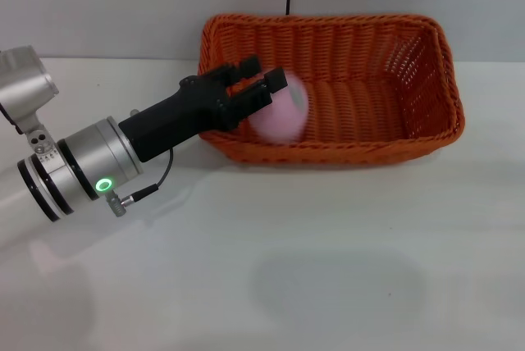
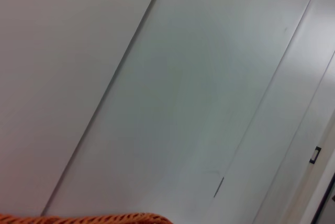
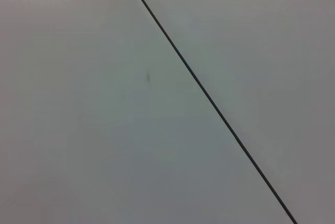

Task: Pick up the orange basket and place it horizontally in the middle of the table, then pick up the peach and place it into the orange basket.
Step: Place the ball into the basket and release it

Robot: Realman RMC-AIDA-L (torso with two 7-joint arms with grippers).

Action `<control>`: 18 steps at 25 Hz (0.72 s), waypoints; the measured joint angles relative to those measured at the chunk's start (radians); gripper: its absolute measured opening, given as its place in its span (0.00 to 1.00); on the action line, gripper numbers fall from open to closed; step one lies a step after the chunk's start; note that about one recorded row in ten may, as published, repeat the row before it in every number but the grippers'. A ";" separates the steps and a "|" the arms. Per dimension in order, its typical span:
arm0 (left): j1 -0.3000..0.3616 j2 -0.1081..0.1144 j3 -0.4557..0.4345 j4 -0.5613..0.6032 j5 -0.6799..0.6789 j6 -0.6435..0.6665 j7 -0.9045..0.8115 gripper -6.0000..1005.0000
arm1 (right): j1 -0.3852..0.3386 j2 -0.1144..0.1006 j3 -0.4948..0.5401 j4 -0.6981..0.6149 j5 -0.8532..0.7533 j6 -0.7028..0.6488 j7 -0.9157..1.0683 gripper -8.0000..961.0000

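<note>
Toward the back of the white table (image 1: pixel 328 269), a little right of centre, the orange basket (image 1: pixel 369 134) was seen lying lengthwise across the view, its open top facing up and its braided rim running along the wall behind. From the left side the left gripper (image 1: pixel 264 87) was stretched out over the basket's near-left corner, its black body angled up and to the right from a silver wrist ring lit with a small green light. The peach (image 1: pixel 283 113) was caught just beyond the black fingers (image 1: pixel 246 68), inside the basket's left end above the near wall, and it was blurred, so its leaf mark could barely be made out. The fingers were spread apart, with the pink ball sitting at their tips; whether any finger was touching it could not be told. A thin black cable (image 1: pixel 160 183) was looped under the wrist, above the tabletop. A faint shadow was laid on the bare surface in front of the basket. In the left wrist view only a sliver of the basket's woven rim (image 2: pixel 104 217) was shown at the edge, with plain wall panels filling the rest. The right gripper was not caught by any camera, and the right wrist view was filled by a pale wall crossed by one dark line.
</note>
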 joint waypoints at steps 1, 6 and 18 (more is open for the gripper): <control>0.000 0.001 -0.002 -0.002 0.000 -0.002 0.000 0.46 | 0.000 0.001 -0.001 0.000 0.000 0.000 0.001 0.58; 0.005 0.002 -0.002 -0.004 -0.005 -0.005 -0.001 0.61 | 0.000 0.001 -0.001 0.000 0.000 0.000 0.003 0.58; 0.081 0.006 -0.004 -0.033 -0.110 -0.095 0.002 0.80 | 0.000 0.001 0.000 0.002 0.000 0.000 0.005 0.58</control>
